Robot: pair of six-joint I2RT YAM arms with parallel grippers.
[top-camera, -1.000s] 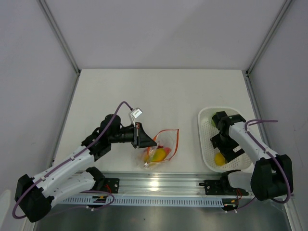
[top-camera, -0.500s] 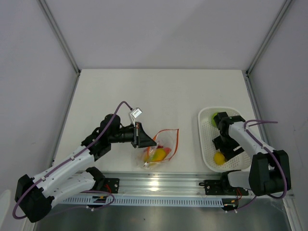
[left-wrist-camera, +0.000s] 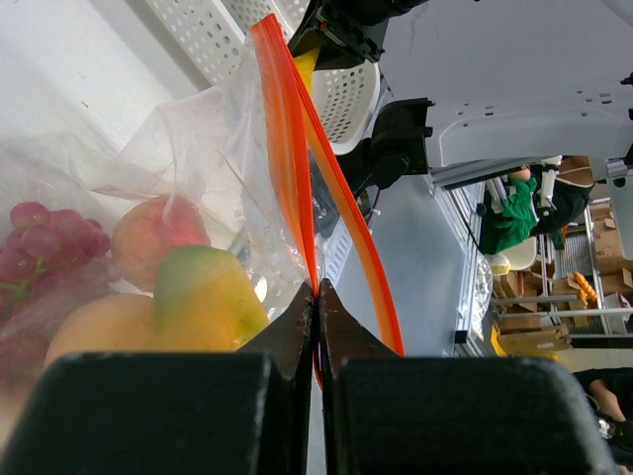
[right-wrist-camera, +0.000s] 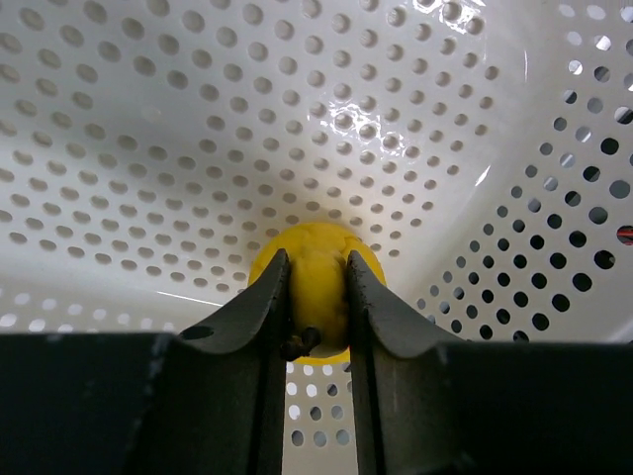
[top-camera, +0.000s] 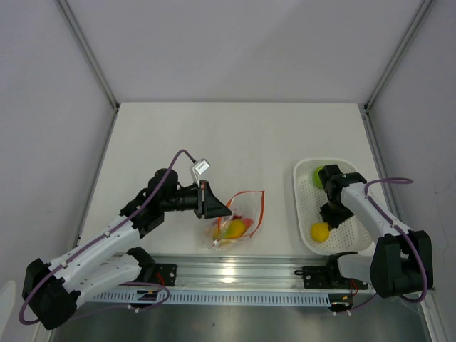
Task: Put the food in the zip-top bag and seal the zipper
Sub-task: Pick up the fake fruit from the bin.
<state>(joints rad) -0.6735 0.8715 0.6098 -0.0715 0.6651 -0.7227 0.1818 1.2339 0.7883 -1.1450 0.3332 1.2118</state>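
Clear thin plastic: the zip-top bag [top-camera: 246,212] is seen lying on the white table [top-camera: 214,135] between the two arms, close to the metal rail [top-camera: 235,274] at the near edge. Its long axis is laid diagonally, closed bottom toward the near left, mouth pointed to the far right. The zipper [left-wrist-camera: 287,168], a thin orange-red strip, is split into two bands that meet away from the left gripper [left-wrist-camera: 316,297] and stand apart at it, so the mouth is held open, unsealed. The left gripper is fully closed, with one side of the zipper pinched between its black fingers. The film is crinkled and glossy. Inside, at the bottom end, a bunch of dark red grapes [left-wrist-camera: 35,237], a peach-coloured fruit [left-wrist-camera: 148,233] and a smooth yellow-green fruit [left-wrist-camera: 203,297] are packed together. Well apart to the right, a white perforated tray [top-camera: 297,189] with rounded corners is set on the table. A round, slightly pebbled yellow fruit [right-wrist-camera: 316,247] is clamped at the tray's near end by the right gripper [right-wrist-camera: 316,297], both curved fingers pressed against its sides. Whether it is lifted off the tray floor cannot be told. A green fruit [top-camera: 318,173] is left at the tray's far end, partly covered by the right arm. Open table lies between tray and bag.
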